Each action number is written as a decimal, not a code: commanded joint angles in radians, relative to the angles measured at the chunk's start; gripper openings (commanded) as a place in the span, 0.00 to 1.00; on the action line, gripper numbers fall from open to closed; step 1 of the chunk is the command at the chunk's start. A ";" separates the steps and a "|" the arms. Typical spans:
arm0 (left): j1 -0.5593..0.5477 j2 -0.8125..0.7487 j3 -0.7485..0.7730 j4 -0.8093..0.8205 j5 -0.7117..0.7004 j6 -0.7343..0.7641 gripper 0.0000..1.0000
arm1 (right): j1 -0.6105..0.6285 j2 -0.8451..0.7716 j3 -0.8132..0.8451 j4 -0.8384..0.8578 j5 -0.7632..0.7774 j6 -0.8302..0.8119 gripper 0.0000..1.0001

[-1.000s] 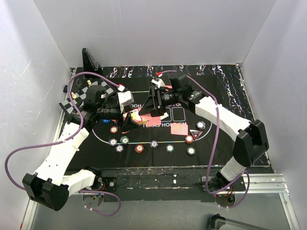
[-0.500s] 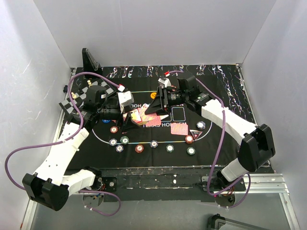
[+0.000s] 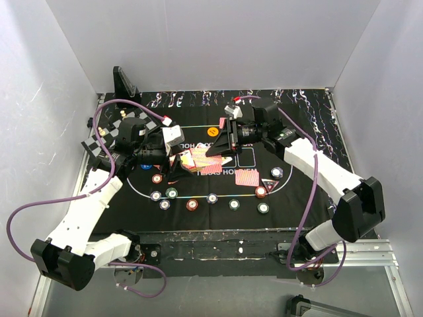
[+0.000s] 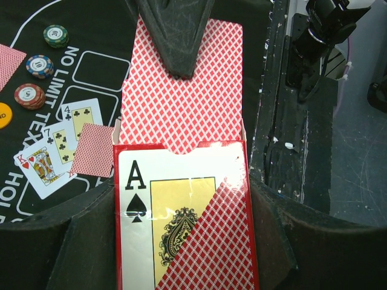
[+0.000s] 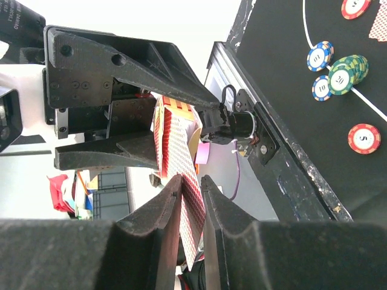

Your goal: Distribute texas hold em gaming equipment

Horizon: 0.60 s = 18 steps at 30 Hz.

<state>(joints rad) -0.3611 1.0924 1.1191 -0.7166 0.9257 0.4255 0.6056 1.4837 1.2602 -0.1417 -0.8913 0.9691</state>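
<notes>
One card box point(image 4: 151, 241) with an ace of spades on its face is clenched in the left pincer point(image 4: 181, 205), held above the left-centre of the black Texas Hold'em mat point(image 3: 297, 132) on the table. One red-backed playing card point(image 4: 181, 96) sticks halfway out of it. The right pincer point(image 5: 192, 184) has a finger close on each face of that card, but I cannot tell whether they press it. On the mat lie ten poker chips point(image 3: 192, 204) or short stacks in a loose arc, one orange button point(image 3: 213, 131) and one dark triangular marker point(image 3: 269, 183). There are also three face-up cards point(image 4: 60, 142), a king, a seven and a four, with one face-down card point(image 4: 92, 150) overlapping them.
</notes>
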 commanded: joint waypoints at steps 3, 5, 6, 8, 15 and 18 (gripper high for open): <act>0.007 -0.025 0.024 0.042 0.035 -0.004 0.00 | -0.036 -0.057 -0.013 -0.048 -0.023 -0.030 0.25; 0.005 -0.025 0.024 0.042 0.035 -0.004 0.00 | -0.047 -0.065 -0.013 -0.065 -0.024 -0.043 0.25; 0.005 -0.025 0.024 0.042 0.033 -0.004 0.00 | -0.055 -0.068 -0.013 -0.074 -0.026 -0.049 0.25; 0.005 -0.028 0.022 0.042 0.032 -0.004 0.00 | -0.066 -0.076 -0.013 -0.094 -0.031 -0.064 0.25; 0.004 -0.031 0.019 0.043 0.033 -0.007 0.00 | -0.102 -0.111 -0.041 -0.104 -0.054 -0.075 0.25; 0.007 -0.034 0.018 0.043 0.032 -0.005 0.00 | -0.116 -0.122 -0.036 -0.113 -0.060 -0.082 0.22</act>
<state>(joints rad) -0.3611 1.0904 1.1187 -0.7033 0.9276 0.4252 0.5053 1.4082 1.2259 -0.2451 -0.9161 0.9123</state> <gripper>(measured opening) 0.646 0.244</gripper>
